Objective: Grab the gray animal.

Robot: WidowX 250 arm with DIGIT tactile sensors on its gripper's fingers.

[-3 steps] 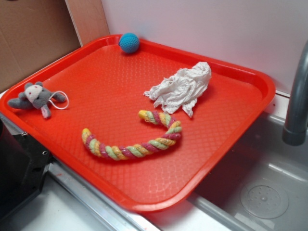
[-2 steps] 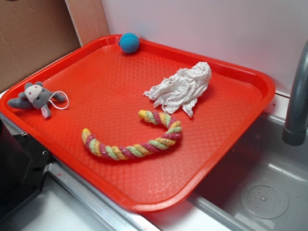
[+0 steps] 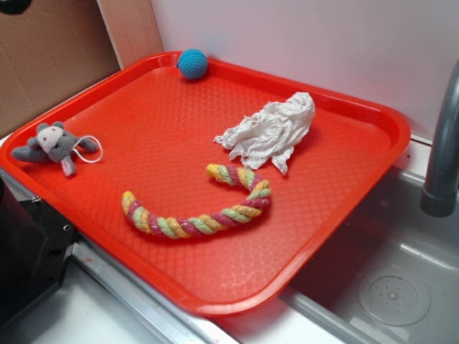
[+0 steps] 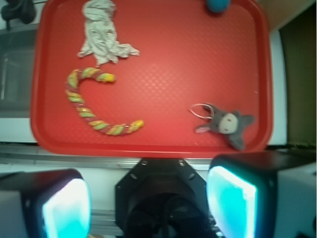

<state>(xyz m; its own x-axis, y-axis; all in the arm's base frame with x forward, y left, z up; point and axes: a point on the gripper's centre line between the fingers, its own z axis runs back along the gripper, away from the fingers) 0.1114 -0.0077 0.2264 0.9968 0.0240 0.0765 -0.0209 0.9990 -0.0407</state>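
Observation:
The gray animal [image 3: 54, 147] is a small plush with a white face and a thin white cord loop. It lies flat at the left corner of the red tray [image 3: 165, 115]. In the wrist view the gray animal [image 4: 225, 123] sits near the tray's [image 4: 173, 59] near right edge. My gripper [image 4: 148, 208] hangs high above the tray's near edge, open, with nothing between its cyan pads [image 4: 232, 203]. It is well clear of the toy. In the exterior view only a dark bit of the arm [image 3: 13, 6] shows at the top left corner.
Also on the tray are a teal ball [image 3: 192, 63] at the far corner, a white rag [image 3: 272, 131] and a striped rope [image 3: 201, 215]. A faucet [image 3: 443, 143] and sink [image 3: 387, 287] are on the right. The black robot base [image 3: 29, 251] stands left of the tray.
A dark part of the arm has come into the exterior view's top left corner. Nothing on the tray has moved.

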